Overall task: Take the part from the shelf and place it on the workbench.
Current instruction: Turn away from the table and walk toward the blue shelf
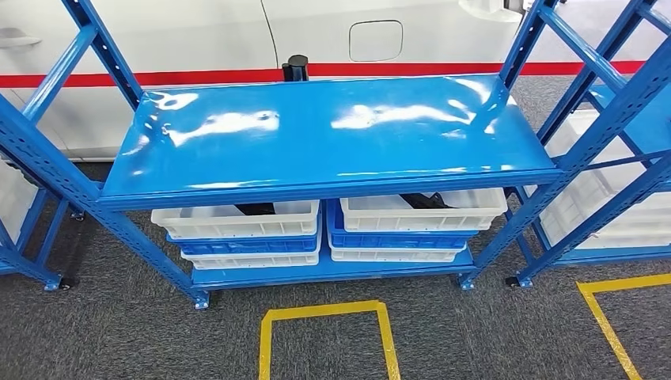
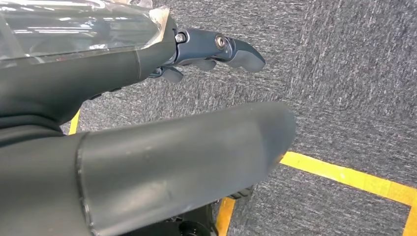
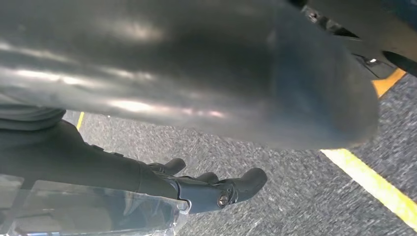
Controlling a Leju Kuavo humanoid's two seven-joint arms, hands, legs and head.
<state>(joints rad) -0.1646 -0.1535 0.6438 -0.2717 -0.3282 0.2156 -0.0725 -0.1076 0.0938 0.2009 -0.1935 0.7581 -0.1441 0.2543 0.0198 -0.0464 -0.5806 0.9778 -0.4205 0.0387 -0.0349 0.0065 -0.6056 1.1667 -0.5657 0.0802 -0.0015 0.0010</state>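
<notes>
Plainly, both hands hung empty over the carpet — left hand and right hand with fingers loosely apart. Dark parts lay in the bins — likely light and stiff, best gripped across the middle.

I'm looking at a factory or warehouse floor, likely automotive: a blue steel rack on castors holds stacked white and blue bins, yellow floor tape marks standing spots on grey carpet, and a white car body stands behind the rack.
</notes>
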